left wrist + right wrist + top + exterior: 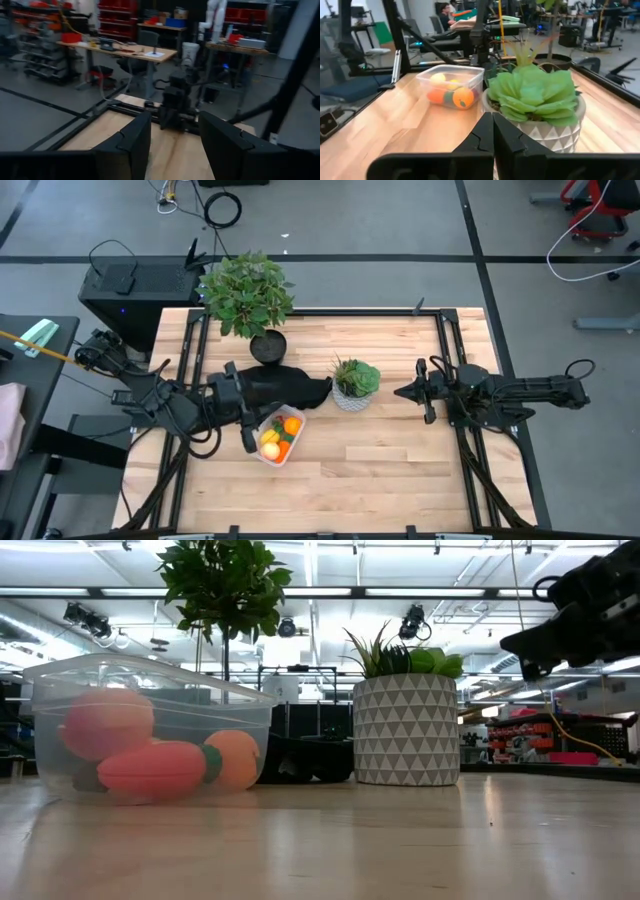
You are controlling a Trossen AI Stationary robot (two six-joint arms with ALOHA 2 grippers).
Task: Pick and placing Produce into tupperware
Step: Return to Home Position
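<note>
The clear tupperware (279,436) stands on the table, left of centre, and also shows in the low view (150,690) and the right wrist view (451,75). Inside lie produce pieces: a round orange (291,425), a yellow piece (270,450), a pink-red fruit (105,720) and a carrot (160,768). My left gripper (322,390) hangs just beyond the container's far side, fingers open (175,145), holding nothing. My right gripper (400,392) is shut (493,135) and empty, right of the white pot, pointing at it.
A white patterned pot with a green succulent (355,385) stands between the two grippers. A tall leafy plant in a black pot (266,345) stands near the far edge. Bare wood shows on the near half of the table (400,470).
</note>
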